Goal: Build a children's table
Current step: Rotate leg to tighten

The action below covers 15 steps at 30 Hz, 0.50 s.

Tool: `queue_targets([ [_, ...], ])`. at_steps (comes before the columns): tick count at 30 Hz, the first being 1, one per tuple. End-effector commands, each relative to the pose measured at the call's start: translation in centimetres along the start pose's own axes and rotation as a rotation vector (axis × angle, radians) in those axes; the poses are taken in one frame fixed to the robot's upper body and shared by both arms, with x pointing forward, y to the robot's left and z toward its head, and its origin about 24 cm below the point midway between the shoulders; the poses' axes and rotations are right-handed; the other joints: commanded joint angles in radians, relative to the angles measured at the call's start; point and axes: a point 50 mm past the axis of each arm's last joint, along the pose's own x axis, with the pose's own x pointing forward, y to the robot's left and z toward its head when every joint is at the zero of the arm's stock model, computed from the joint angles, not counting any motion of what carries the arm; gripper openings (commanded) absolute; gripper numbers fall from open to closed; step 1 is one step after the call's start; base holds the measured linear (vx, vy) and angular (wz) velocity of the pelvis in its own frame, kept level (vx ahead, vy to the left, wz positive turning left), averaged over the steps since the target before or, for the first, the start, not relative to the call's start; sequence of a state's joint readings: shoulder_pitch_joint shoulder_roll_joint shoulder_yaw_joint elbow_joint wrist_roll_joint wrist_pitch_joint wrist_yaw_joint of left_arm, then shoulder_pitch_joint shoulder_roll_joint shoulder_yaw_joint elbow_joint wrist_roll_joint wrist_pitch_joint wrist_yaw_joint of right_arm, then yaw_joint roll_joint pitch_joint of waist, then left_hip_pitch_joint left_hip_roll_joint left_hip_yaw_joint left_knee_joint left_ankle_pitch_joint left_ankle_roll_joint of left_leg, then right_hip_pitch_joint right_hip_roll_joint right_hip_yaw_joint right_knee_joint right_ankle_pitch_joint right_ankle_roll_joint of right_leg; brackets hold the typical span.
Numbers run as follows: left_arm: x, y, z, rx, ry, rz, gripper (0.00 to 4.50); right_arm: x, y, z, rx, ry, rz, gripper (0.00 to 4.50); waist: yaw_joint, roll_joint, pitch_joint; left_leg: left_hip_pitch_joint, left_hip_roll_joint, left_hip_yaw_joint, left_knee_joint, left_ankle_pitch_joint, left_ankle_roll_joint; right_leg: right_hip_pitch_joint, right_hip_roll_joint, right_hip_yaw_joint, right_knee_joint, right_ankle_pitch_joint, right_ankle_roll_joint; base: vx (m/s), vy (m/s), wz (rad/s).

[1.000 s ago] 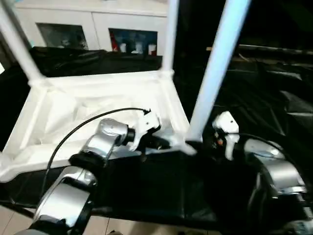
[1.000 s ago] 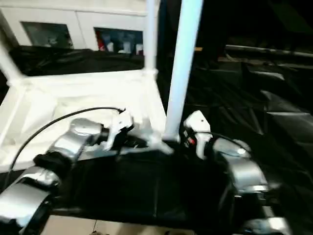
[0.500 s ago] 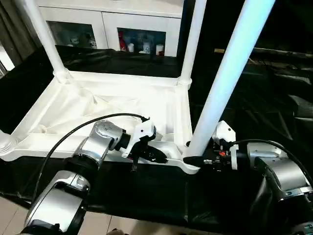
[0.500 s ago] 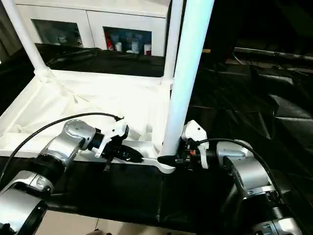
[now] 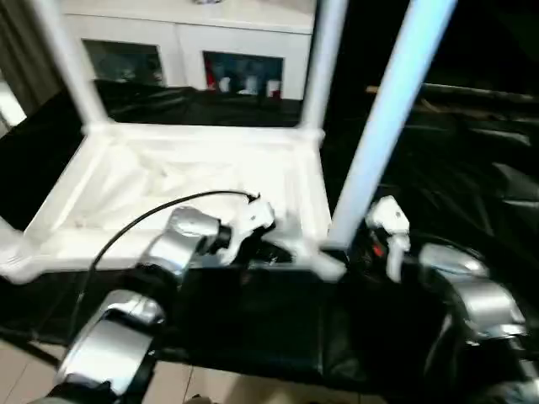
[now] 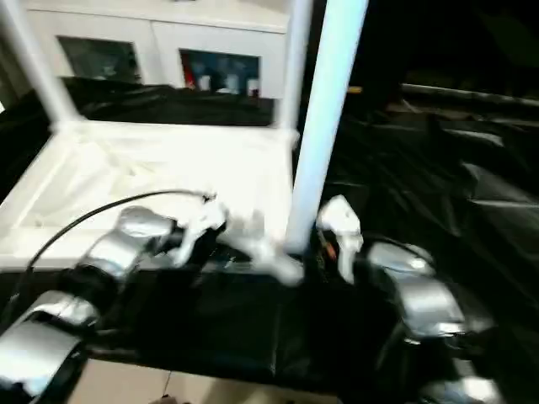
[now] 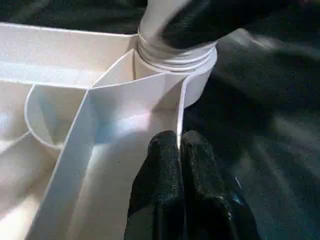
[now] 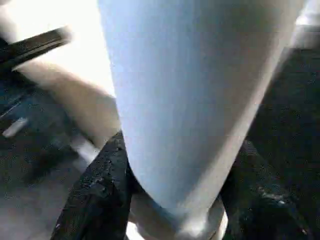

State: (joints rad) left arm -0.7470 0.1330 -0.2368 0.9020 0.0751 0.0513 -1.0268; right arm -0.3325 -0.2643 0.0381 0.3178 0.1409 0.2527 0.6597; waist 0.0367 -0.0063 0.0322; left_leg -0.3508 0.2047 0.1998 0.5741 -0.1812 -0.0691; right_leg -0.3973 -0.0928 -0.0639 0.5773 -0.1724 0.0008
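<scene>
Right gripper [image 8: 175, 200]: its two fingers stand on either side of the near leg [image 5: 383, 126], low at the foot, closed on it.
Left gripper [image 7: 180, 165]: fingers pinched together on the thin rim of the table top [image 5: 185, 181].
Table: upside down on the black cloth [image 5: 472, 160].
Advice: keep the leg upright, hold the rim down, press straight into the corner socket [image 7: 175, 65].

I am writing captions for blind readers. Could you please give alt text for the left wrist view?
The left end effector, its two black fingers pressed together, pinches the thin white rim of the upturned table top just below a round corner socket. A white leg stands in that socket, and black cloth lies beyond the rim.
</scene>
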Motion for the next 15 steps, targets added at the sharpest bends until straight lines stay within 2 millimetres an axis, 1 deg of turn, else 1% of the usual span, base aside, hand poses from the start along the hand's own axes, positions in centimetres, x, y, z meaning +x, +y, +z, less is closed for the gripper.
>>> queue_targets([
  [1,1.1,0.5,0.5,-0.063,-0.018,0.158,0.00,1.1,1.6,-2.9,0.085,0.107,-0.054,2.00,-0.004,-0.007,-0.041,0.010,0.020,-0.021,-0.074,-0.350,-0.004,0.030,-0.046,0.028,-0.088,-0.452,-0.147,0.000,0.000,0.00],
  [2,1.9,0.2,0.8,-0.073,-0.024,0.180,0.00,1.7,1.6,-3.0,0.119,0.102,-0.135,2.00,-0.009,-0.003,-0.040,0.011,0.020,-0.020,-0.074,-0.366,0.000,0.026,-0.045,0.030,-0.094,-0.464,-0.140,0.000,0.000,0.00],
  [3,2.6,-0.1,1.2,-0.076,-0.031,0.201,0.00,2.2,1.7,-3.1,0.151,0.100,-0.208,1.99,-0.012,-0.004,-0.040,0.011,0.019,-0.020,-0.073,-0.373,0.000,0.024,-0.044,0.029,-0.094,-0.468,-0.139,0.000,0.000,0.00],
  [4,3.3,-0.4,1.5,-0.072,-0.039,0.214,0.00,2.6,1.8,-3.1,0.176,0.096,-0.253,1.99,-0.017,0.000,-0.040,0.011,0.018,-0.021,-0.074,-0.380,-0.003,0.023,-0.044,0.029,-0.097,-0.480,-0.132,0.000,0.000,0.00],
  [5,3.4,-0.5,1.6,-0.071,-0.040,0.215,0.00,2.7,1.9,-3.1,0.181,0.095,-0.260,1.99,-0.016,-0.003,-0.042,0.011,0.015,-0.022,-0.073,-0.382,0.001,0.024,-0.044,0.026,-0.100,-0.498,-0.119,0.000,0.000,0.00],
  [6,4.4,-1.2,2.1,-0.054,-0.048,0.199,0.00,3.4,2.4,-2.8,0.201,0.077,-0.288,1.99,-0.014,0.002,-0.042,0.012,0.014,-0.022,-0.073,-0.377,0.009,0.024,-0.044,0.027,-0.102,-0.496,-0.112,0.000,0.000,0.00],
  [7,4.7,-1.5,2.3,-0.046,-0.054,0.188,0.00,3.7,2.6,-2.7,0.203,0.071,-0.289,1.99,-0.016,0.001,-0.042,0.011,0.015,-0.021,-0.072,-0.377,0.011,0.021,-0.043,0.029,-0.103,-0.492,-0.112,0.000,0.000,0.00],
  [10,5.4,-2.0,2.7,-0.033,-0.066,0.158,0.00,4.3,3.3,-2.3,0.169,0.062,-0.252,1.99,-0.014,0.001,-0.042,0.009,0.014,-0.021,-0.074,-0.373,0.020,0.023,-0.042,0.028,-0.103,-0.478,-0.107,0.000,0.000,0.00],
  [12,5.4,-2.1,2.7,-0.020,-0.060,0.144,0.00,4.4,3.4,-2.3,0.135,0.064,-0.240,1.99,-0.015,0.003,-0.042,0.007,0.016,-0.022,-0.076,-0.381,0.022,0.024,-0.042,0.027,-0.102,-0.474,-0.108,0.000,0.000,0.00],
  [13,5.3,-2.1,2.4,-0.021,-0.053,0.139,0.00,4.3,3.4,-2.2,0.129,0.056,-0.217,2.33,-0.015,0.001,-0.042,0.008,0.016,-0.022,-0.076,-0.385,0.022,0.023,-0.042,0.027,-0.103,-0.476,-0.108,0.000,0.000,0.00],
  [14,5.2,-2.0,2.3,-0.024,-0.048,0.139,0.00,4.3,3.3,-2.1,0.147,0.044,-0.210,2.33,-0.015,0.002,-0.042,0.007,0.016,-0.023,-0.077,-0.391,0.023,0.024,-0.043,0.027,-0.102,-0.477,-0.109,0.000,0.000,0.00],
  [15,5.0,-2.0,2.1,-0.027,-0.041,0.132,0.00,4.3,3.2,-1.9,0.168,0.030,-0.201,2.68,-0.016,0.002,-0.041,0.007,0.016,-0.022,-0.077,-0.394,0.023,0.023,-0.042,0.027,-0.103,-0.480,-0.109,0.000,0.000,0.00],
])
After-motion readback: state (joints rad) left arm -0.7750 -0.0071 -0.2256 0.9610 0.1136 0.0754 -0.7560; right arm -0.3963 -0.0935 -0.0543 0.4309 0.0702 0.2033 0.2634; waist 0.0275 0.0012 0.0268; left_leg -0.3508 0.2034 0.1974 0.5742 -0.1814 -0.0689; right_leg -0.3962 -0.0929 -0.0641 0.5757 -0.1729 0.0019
